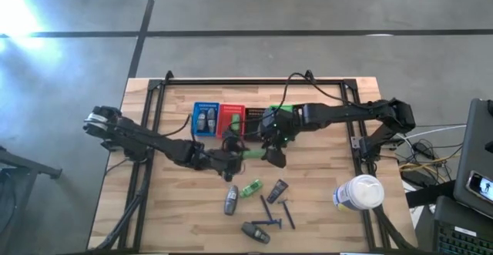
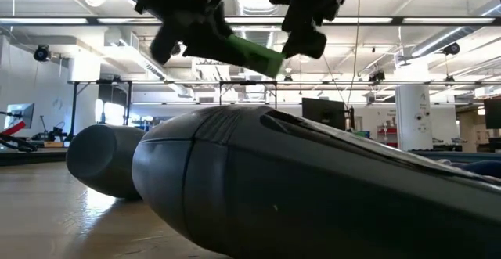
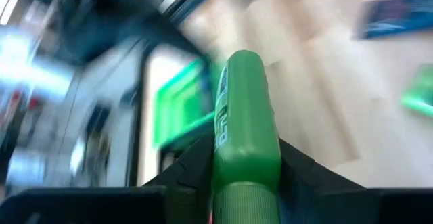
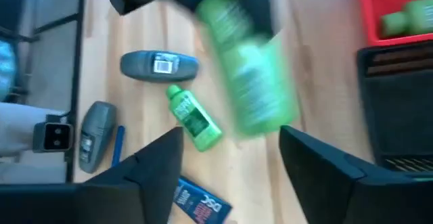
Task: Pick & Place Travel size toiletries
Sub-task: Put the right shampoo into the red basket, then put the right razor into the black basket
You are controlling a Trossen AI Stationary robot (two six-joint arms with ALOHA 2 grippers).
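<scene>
A green tube (image 3: 245,126) is being held above the middle of the wooden table (image 1: 154,216), clamped between the fingers of the left gripper (image 1: 231,154). The right gripper (image 1: 275,156) is hanging just beside it, at about three o'clock from the tube, with its fingers (image 4: 154,166) half open and the end of the tube still between them. In the low view the tube is seen tilted in the air between the two grippers.

A row of small baskets is lying at twelve o'clock from the grippers: a blue basket (image 1: 205,119) with grey bottles inside, a red basket (image 1: 233,119), a black basket (image 1: 255,118) and a green basket (image 1: 282,116).

At six o'clock from the grippers, loose toiletries are lying on the table: a second green tube (image 1: 251,188), a grey bottle (image 1: 230,201), another grey bottle (image 1: 255,232), a black tube (image 1: 277,191) and blue razors (image 1: 271,213). A white tub (image 1: 359,193) is standing at four o'clock, well apart.
</scene>
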